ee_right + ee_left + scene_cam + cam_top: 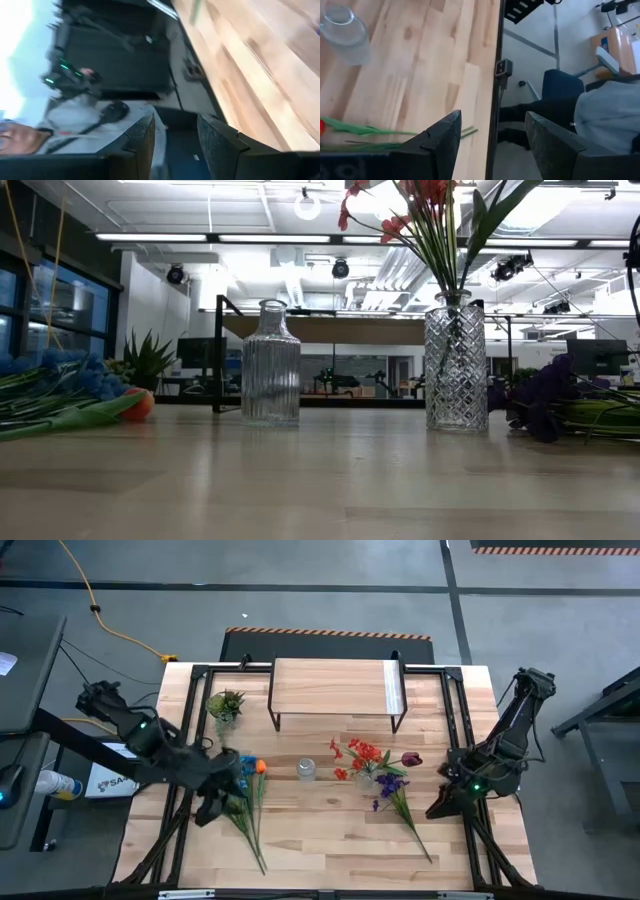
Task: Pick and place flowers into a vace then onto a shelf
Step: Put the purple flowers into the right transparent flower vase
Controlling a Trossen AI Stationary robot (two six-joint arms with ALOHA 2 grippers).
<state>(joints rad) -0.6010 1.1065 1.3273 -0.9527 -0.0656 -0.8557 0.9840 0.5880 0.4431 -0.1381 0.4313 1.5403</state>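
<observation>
Covering the blue flowers, the left end effector gapes empty; right end effector likewise.

This is a robotics lab or workshop in a large open industrial hall. The plank table stands on a bare grey concrete floor, where hazard-striped tape marks a zone and a yellow cable trails across. From table height, the room behind shows an exposed ceiling with long strip lights, ducts and hanging cameras, black metal frames and monitors. 2 dark robot arms flank the table.
</observation>
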